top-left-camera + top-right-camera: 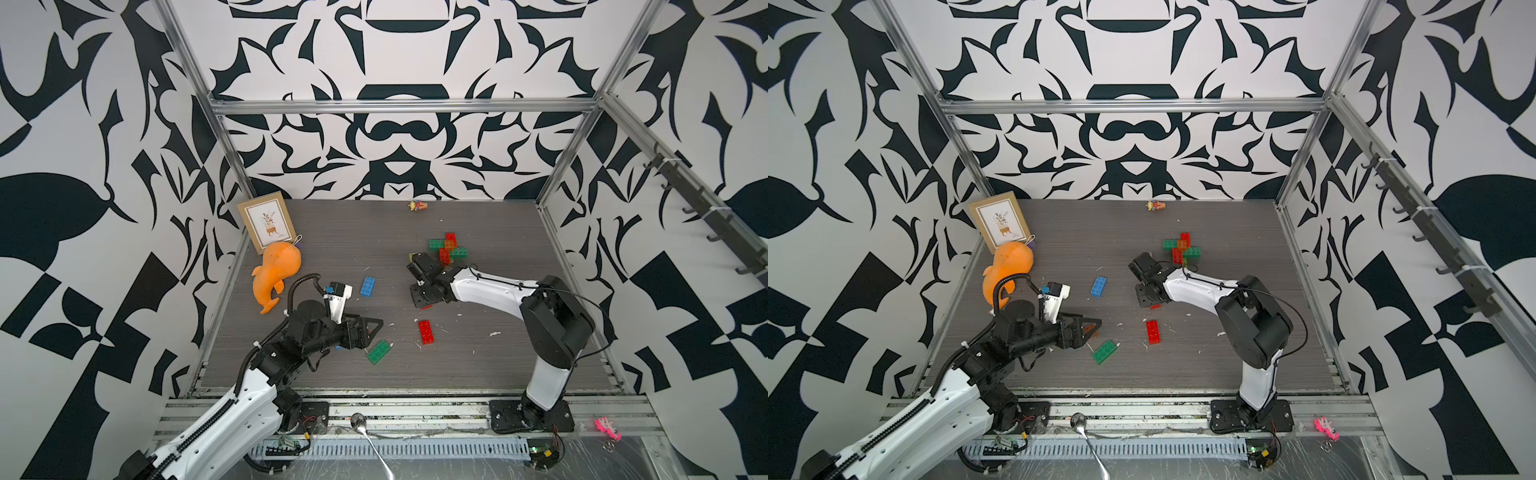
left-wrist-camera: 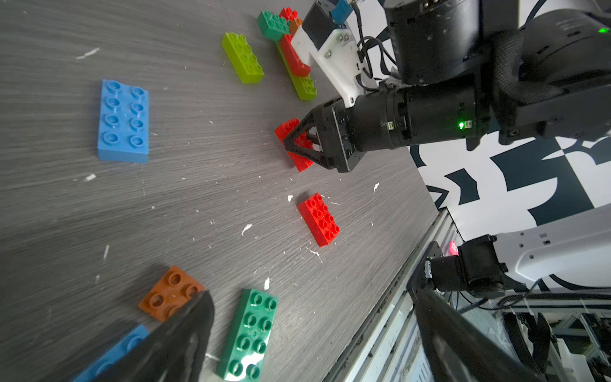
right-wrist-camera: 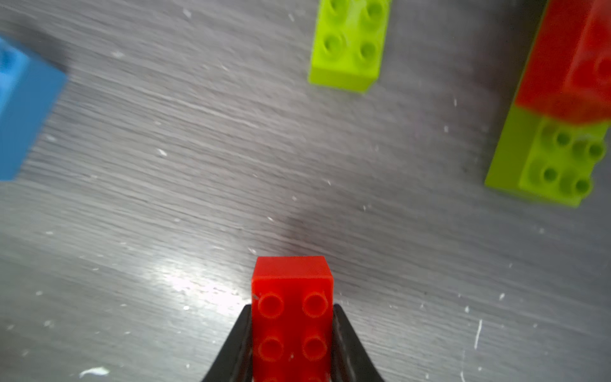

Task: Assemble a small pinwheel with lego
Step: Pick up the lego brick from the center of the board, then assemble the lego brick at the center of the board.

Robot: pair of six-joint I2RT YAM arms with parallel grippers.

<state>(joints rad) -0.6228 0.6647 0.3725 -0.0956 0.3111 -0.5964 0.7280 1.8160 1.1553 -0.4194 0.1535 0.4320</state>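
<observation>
Red brick (image 3: 291, 281) clamped in right gripper (image 3: 291, 309); blue brick (image 1: 368, 286), green brick (image 1: 379, 351), lime brick (image 2: 242, 57) loose, studs up.

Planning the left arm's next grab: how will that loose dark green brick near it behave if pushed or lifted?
The dark green brick looks like hard moulded plastic: probably rigid and light. Lying flat, studs up, it should slide when pushed, not roll or tip. Its glossy sides may be slippery, though the right tool holds a similar red brick.
</observation>
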